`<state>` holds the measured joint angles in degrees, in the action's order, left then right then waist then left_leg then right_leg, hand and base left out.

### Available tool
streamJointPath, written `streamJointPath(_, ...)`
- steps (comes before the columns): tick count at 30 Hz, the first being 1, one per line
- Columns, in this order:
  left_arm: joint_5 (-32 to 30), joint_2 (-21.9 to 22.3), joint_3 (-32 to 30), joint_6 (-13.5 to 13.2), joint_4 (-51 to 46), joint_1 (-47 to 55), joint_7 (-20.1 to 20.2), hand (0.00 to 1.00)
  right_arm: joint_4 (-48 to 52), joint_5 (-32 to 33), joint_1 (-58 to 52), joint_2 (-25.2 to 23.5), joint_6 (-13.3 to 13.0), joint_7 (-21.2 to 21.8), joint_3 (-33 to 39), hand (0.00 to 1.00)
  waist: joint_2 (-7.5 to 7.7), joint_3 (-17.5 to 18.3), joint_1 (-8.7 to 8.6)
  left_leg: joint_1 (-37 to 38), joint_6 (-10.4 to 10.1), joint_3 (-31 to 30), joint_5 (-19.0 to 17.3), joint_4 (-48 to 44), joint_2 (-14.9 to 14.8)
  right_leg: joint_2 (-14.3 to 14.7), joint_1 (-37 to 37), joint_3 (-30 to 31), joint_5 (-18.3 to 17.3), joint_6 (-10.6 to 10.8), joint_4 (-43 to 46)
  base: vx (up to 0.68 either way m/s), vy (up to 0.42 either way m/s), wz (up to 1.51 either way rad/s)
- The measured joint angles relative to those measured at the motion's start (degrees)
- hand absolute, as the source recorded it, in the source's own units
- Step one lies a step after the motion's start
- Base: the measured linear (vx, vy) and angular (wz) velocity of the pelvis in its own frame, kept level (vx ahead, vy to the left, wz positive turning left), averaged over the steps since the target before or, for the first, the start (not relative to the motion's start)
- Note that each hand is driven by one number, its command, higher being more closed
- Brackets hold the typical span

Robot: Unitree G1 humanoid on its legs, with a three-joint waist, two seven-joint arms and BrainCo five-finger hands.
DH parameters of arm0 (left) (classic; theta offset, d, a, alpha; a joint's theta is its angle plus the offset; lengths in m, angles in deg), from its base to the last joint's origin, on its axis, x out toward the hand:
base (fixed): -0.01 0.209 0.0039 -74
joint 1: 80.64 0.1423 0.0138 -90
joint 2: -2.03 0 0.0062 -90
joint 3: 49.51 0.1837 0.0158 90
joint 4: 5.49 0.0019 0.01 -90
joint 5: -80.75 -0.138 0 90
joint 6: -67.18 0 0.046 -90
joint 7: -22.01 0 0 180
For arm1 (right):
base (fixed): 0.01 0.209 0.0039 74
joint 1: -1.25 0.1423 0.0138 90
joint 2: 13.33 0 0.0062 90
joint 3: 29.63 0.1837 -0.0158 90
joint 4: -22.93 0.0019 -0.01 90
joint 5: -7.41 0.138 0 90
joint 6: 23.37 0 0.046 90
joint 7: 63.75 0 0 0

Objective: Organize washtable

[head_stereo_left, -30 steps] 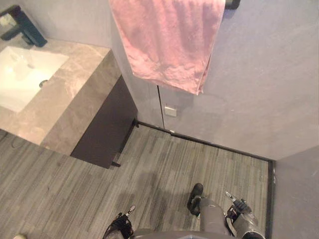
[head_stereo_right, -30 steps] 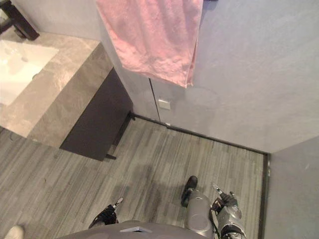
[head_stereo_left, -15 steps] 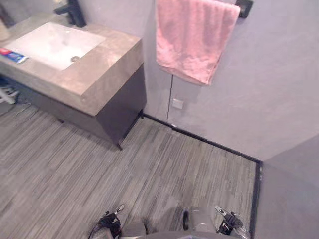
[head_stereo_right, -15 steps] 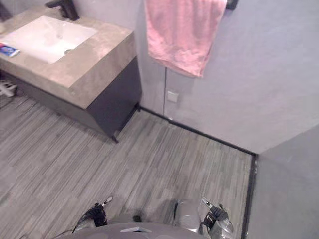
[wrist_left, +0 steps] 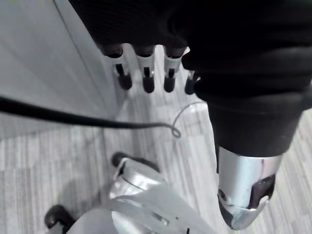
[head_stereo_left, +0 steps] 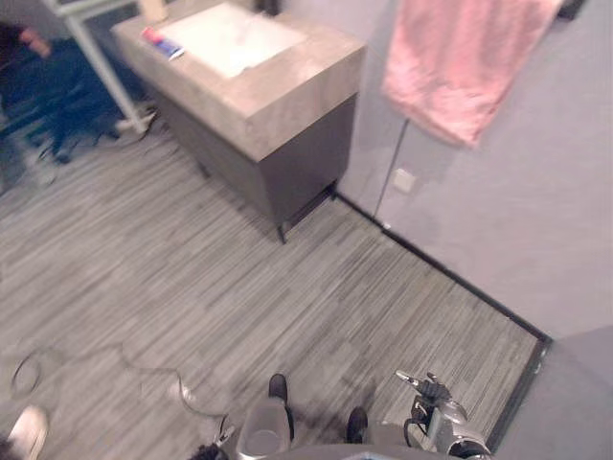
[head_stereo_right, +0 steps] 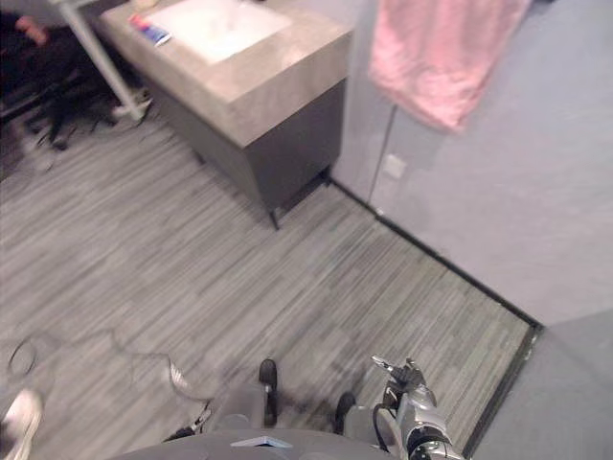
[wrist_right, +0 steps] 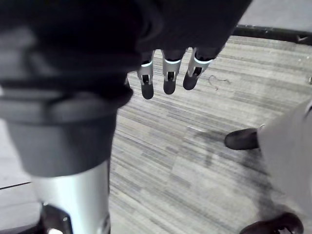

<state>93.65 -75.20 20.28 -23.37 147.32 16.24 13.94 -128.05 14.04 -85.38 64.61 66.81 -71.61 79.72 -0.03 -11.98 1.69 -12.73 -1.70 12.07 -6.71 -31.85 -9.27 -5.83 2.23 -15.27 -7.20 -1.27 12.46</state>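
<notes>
The washtable (head_stereo_left: 287,86) is a brown stone counter on a dark cabinet, far off at the upper middle of the eye views. A white sink (head_stereo_left: 233,34) is set in it, and a red and blue tube (head_stereo_left: 163,44) lies on the counter beside the sink. A pink towel (head_stereo_left: 460,62) hangs on the wall to the right of the washtable. My right hand (head_stereo_left: 428,391) hangs low by my side, its fingers (wrist_right: 168,80) straight over the floor and holding nothing. My left hand's fingers (wrist_left: 147,78) also hang straight and hold nothing.
A seated person in dark clothes (head_stereo_left: 38,77) is at the upper left, beside a white table leg (head_stereo_left: 101,67). A pale shoe (head_stereo_left: 24,431) shows at the lower left corner. A wall socket (head_stereo_left: 402,180) sits under the towel. Grey plank floor (head_stereo_left: 239,287) stretches between me and the washtable.
The whole picture has shifted: the camera has drawn back and turned, so the washtable and towel look farther off and the person has come into view. Both hands still hang open.
</notes>
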Motion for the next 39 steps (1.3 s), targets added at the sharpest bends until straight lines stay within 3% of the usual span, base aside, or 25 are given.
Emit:
streamJointPath(1, 0.0, 0.2, 0.0, 0.0, 0.2, 0.0, 0.0, 0.00, 0.1, 0.0, -1.6, 0.3, 0.0, 0.0, 1.1, 0.00, -0.83, 0.1, -1.13, 2.9, -0.2, 1.8, -2.1, -5.0, -2.4, -0.7, -1.2, -3.3, 0.0, 0.1, 0.5, 0.58, 0.034, 1.31)
streamJointPath(3, -0.5, 0.1, 0.4, -0.1, -0.1, -0.3, 0.3, 0.00, 0.1, 0.1, -3.3, 0.2, 0.0, -0.2, 2.6, 0.00, -1.47, 0.5, -1.94, 8.6, -1.3, 3.1, -4.0, -4.8, -5.6, -2.1, -2.1, -7.5, 0.2, 0.5, 1.3, 0.41, 0.067, 1.44)
streamJointPath(4, -0.9, -0.3, 0.7, -0.1, -0.1, -1.1, 0.3, 0.00, 0.2, 0.5, -4.1, 0.0, -0.1, -0.4, 3.9, 0.00, -2.10, 0.6, -3.26, 10.3, -4.5, 6.8, -4.4, 1.5, -5.1, -3.1, -2.9, -9.9, 0.7, 2.2, 0.8, 0.20, 0.142, 1.51)
streamJointPath(5, -1.0, -0.5, 1.1, -0.1, -0.4, -1.4, 0.3, 0.00, 0.1, 0.9, -4.3, 0.3, -0.1, -0.4, 4.6, 0.00, -2.05, 1.0, -3.36, 11.8, -5.9, 6.3, -5.3, 6.9, -3.3, -3.4, -2.5, -10.0, 0.9, 3.3, 0.1, 0.11, 0.212, 1.33)
streamJointPath(6, -0.6, -0.4, 2.3, -0.2, -1.2, -1.1, 1.3, 0.00, -0.4, 1.2, -4.8, 0.0, 0.1, -0.3, 5.6, 0.00, -2.64, 2.2, -2.89, 15.5, -4.7, 3.4, -6.8, 19.5, -0.1, -3.5, -1.3, -9.9, 1.2, 4.9, -1.1, 0.11, 0.147, 0.70)
streamJointPath(7, -0.9, -0.4, 3.2, -0.3, -1.6, -1.8, 1.7, 0.00, -0.8, 1.2, -4.5, -1.0, 0.3, -0.4, 5.8, 0.00, -1.10, 2.0, -2.71, 16.6, -4.2, 3.0, -4.9, 23.0, 2.1, -4.6, -0.9, -8.8, 1.7, 5.2, -1.5, 0.13, 0.125, 0.85)
streamJointPath(9, -1.4, 1.0, 4.3, -0.1, -2.2, -4.5, 0.2, 0.00, -1.9, 1.2, -4.6, -2.5, 0.4, -0.3, 6.7, 0.00, 0.50, 3.2, -3.87, 17.0, -2.3, -0.4, 0.1, 29.9, 6.0, -5.6, -0.9, -6.8, 3.7, 5.6, -3.8, 0.11, 0.053, 0.82)
streamJointPath(14, -1.8, 2.3, 4.3, -1.9, -2.0, -5.2, 0.4, 0.00, -2.2, 1.1, -3.4, -2.3, 0.5, -0.1, 7.0, 0.00, 0.31, 3.6, -3.99, 17.1, -0.4, -1.3, 2.0, 31.7, 8.0, -6.9, -0.9, -7.1, 5.0, 7.4, -4.3, 0.16, -0.020, 0.14)
streamJointPath(20, -2.3, 2.1, 4.1, -1.9, -1.6, -5.3, 1.6, 0.00, -3.3, 0.5, -2.4, -1.8, 0.6, 0.7, 7.0, 0.00, 0.03, 3.3, -3.44, 17.1, -0.3, -5.3, 2.2, 31.9, 8.0, -7.2, -3.2, -10.8, 4.6, 6.8, -3.9, 0.11, -0.012, 0.34)
streamJointPath(22, -2.8, 2.5, 4.1, -1.5, -1.1, -6.4, 2.1, 0.00, -4.2, 0.4, -2.5, -1.6, 0.5, 1.2, 7.4, 0.00, 0.04, 3.2, -3.53, 17.3, 0.3, -8.4, 1.8, 32.3, 8.2, -8.9, -2.3, -12.1, 2.5, 5.0, 3.0, 0.07, 0.040, 0.83)
streamJointPath(24, -3.4, 3.2, 4.1, -1.1, -0.2, -8.0, 2.1, 0.00, -3.6, 0.6, -2.3, -2.0, 0.5, 1.4, 8.0, 0.00, 0.23, 2.2, -3.58, 18.5, 2.4, -11.1, -0.4, 31.5, 8.7, -11.7, 1.9, -7.3, 2.3, 3.5, 17.4, -0.04, 0.172, 0.80)
streamJointPath(25, -4.3, 3.1, 4.1, -1.0, 0.0, -9.2, 2.2, 0.00, -1.6, 0.6, -2.5, -2.1, -0.1, 1.5, 8.0, 0.00, 0.58, 0.3, -3.69, 20.1, 3.1, -13.5, -1.5, 30.2, 8.4, -12.3, 7.2, -0.8, 2.1, 1.6, 28.7, -0.16, 0.144, 0.54)
streamJointPath(26, -4.5, 2.8, 4.1, -1.0, 0.0, -9.3, 2.3, 0.00, -1.6, 0.6, -2.3, -2.2, 0.0, 1.6, 7.8, 0.00, 0.64, 0.4, -3.69, 20.1, 2.9, -14.2, -2.0, 29.8, 7.9, -10.9, 8.3, 0.6, -0.2, 2.4, 28.9, -0.32, 0.050, 0.60)
streamJointPath(27, -4.7, 2.4, 4.1, -0.6, 0.2, -9.6, 2.2, 0.00, -1.4, 0.7, -2.0, -2.4, -0.1, 1.6, 7.7, 0.00, 0.78, 0.2, -3.54, 19.3, 1.9, -15.1, -3.2, 29.4, 6.4, -7.4, 12.1, 1.6, -2.3, 2.3, 26.1, -0.26, -0.047, 0.39)
streamJointPath(28, -4.7, 2.0, 4.0, -0.5, 0.4, -9.7, 2.2, 0.00, -1.4, 0.7, -1.8, -2.4, -0.1, 1.6, 8.0, 0.00, 0.89, -0.2, -3.62, 19.3, 1.6, -15.5, -3.3, 29.6, 5.8, -6.1, 13.4, 1.8, -2.3, 2.4, 24.0, -0.29, -0.086, 0.47)
streamJointPath(31, -4.6, 0.8, 3.0, 0.4, 2.5, -11.2, 1.8, 0.00, -1.7, 1.0, -1.0, -2.3, 0.2, 0.9, 11.5, 0.00, 0.96, -3.3, -4.34, 21.6, 0.2, -18.2, -4.4, 31.6, 3.0, -2.7, 15.7, 3.1, 0.4, 5.5, 10.2, -0.24, -0.092, 0.60)
streamJointPath(32, -4.6, 0.7, 2.9, 0.4, 2.5, -11.5, 1.6, 0.00, -2.3, 1.0, -1.7, -2.5, 0.3, 0.7, 12.7, 0.00, 1.83, -4.1, -4.73, 23.4, -0.2, -19.9, -4.7, 33.4, 2.5, -2.9, 15.7, 5.3, 3.0, 7.4, 3.1, -0.05, -0.166, 0.76)
streamJointPath(33, -4.6, 0.7, 2.8, 0.3, 2.4, -12.1, 1.4, 0.00, -2.8, 1.1, -2.7, -3.0, 0.6, 0.5, 13.9, 0.00, 2.70, -4.8, -5.06, 25.1, -0.4, -22.0, -5.7, 35.0, 1.8, -3.4, 15.9, 5.6, 8.1, 7.4, 3.9, 0.05, -0.244, 0.77)
streamJointPath(34, -4.6, 0.9, 2.7, 0.3, 2.6, -12.8, 1.4, 0.00, -2.7, 1.1, -2.9, -2.9, 0.6, 0.5, 15.0, 0.00, 2.22, -5.2, -5.47, 25.8, 0.0, -22.6, -6.8, 35.5, 0.7, -2.6, 16.7, 5.1, 6.7, 6.6, 7.5, 0.33, -0.354, 0.57)
streamJointPath(35, -4.7, 1.9, 2.6, 0.3, 2.7, -13.3, 1.4, 0.00, -2.6, 1.1, -2.9, -3.2, 0.5, 0.5, 16.7, 0.00, 1.00, -4.9, -5.69, 25.6, -1.5, -23.1, -8.4, 33.4, -0.9, -1.7, 19.8, 4.6, 0.2, 5.3, 14.4, 0.48, -0.413, 0.18)
streamJointPath(36, -4.7, 2.7, 2.9, 0.3, 2.6, -13.3, 1.4, 0.00, -2.5, 1.1, -2.8, -3.3, 0.3, 0.6, 17.3, 0.00, 0.50, -4.8, -5.88, 23.8, -5.0, -23.5, -10.3, 25.7, -1.3, -0.4, 21.3, 4.5, -3.6, 2.9, 19.0, 0.53, -0.404, 0.04)
streamJointPath(37, -4.7, 3.0, 3.1, 0.3, 2.7, -13.3, 1.4, 0.00, -2.4, 1.1, -2.9, -3.3, 0.4, 0.6, 17.5, 0.00, 0.17, -4.6, -6.24, 22.5, -6.6, -23.2, -11.8, 21.1, -1.8, 0.4, 21.2, 4.0, -5.3, 2.0, 20.4, 0.64, -0.471, 0.06)
streamJointPath(38, -4.4, 3.4, 3.1, 0.3, 2.2, -13.0, 2.0, 0.00, -2.0, 1.2, -3.7, -4.2, 0.6, 0.6, 18.8, 0.00, -0.70, -4.2, -7.44, 17.0, -10.4, -23.9, -13.0, 6.7, -3.9, 2.9, 18.5, 1.4, -9.3, 0.4, 21.4, 0.55, -0.343, 0.14)
streamJointPath(39, -4.2, 3.4, 3.1, 0.3, 2.0, -12.9, 2.1, 0.00, -1.7, 1.2, -4.3, -4.4, 0.5, 0.6, 18.8, 0.00, -0.86, -4.1, -7.44, 15.4, -12.1, -24.3, -12.0, 1.2, -4.3, 3.8, 16.9, 1.0, -10.3, 0.2, 21.4, 0.56, -0.322, 0.19)
